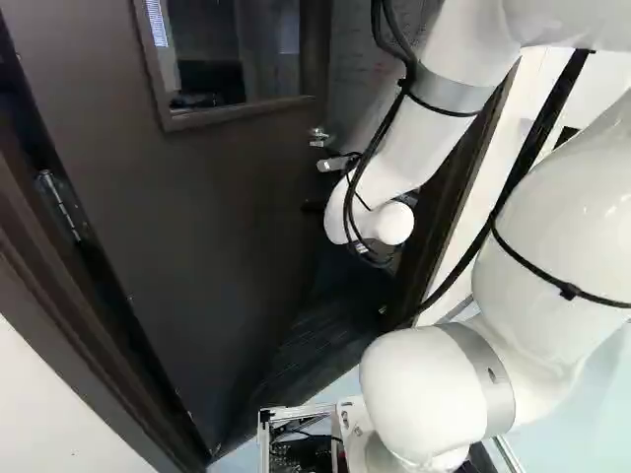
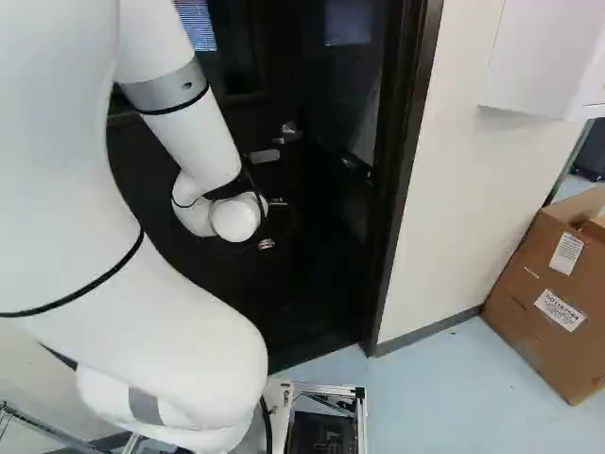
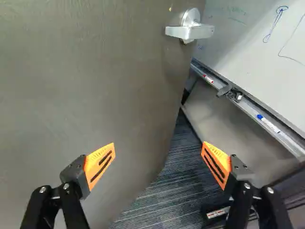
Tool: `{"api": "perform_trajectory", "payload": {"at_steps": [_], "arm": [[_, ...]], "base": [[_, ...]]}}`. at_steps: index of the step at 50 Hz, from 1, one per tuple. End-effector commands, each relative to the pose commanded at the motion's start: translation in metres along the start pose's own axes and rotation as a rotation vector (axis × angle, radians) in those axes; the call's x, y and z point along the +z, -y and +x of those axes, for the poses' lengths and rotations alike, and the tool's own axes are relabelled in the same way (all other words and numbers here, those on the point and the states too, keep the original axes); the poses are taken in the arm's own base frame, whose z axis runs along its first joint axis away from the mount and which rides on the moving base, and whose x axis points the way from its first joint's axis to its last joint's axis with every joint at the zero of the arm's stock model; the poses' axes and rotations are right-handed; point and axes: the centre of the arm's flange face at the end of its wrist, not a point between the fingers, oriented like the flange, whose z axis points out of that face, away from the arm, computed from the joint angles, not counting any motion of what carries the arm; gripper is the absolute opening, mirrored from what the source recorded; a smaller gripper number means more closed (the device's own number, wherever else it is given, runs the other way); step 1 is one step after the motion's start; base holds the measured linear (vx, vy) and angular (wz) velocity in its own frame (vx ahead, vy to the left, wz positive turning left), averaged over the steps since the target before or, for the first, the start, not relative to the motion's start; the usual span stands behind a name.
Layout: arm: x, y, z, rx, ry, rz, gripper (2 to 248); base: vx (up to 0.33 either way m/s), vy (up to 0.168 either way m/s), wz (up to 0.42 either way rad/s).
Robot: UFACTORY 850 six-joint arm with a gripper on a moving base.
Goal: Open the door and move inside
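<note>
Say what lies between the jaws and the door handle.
Nothing shows between them: in the wrist view, the jaws stand open, wide apart, and the stretch up to the handle shows only the bare face of the door.

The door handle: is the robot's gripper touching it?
Apart. The wrist view shows the silver handle well ahead of the open gripper, with door surface visible between them.

Glossy white rounded arm [image 1: 552, 217], grey bands [image 1: 452, 91], black cables [image 1: 405, 79], black ties [image 1: 569, 291]
</note>
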Motion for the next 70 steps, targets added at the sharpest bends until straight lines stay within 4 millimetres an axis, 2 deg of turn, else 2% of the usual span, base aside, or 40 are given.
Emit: {"api": "perform_trajectory", "payload": {"at_steps": [70], "arm": [[0.01, 0.047, 0.006, 0.179, 0.003, -0.083, 247]], "base": [[0.0, 0.0, 0.0]]}}
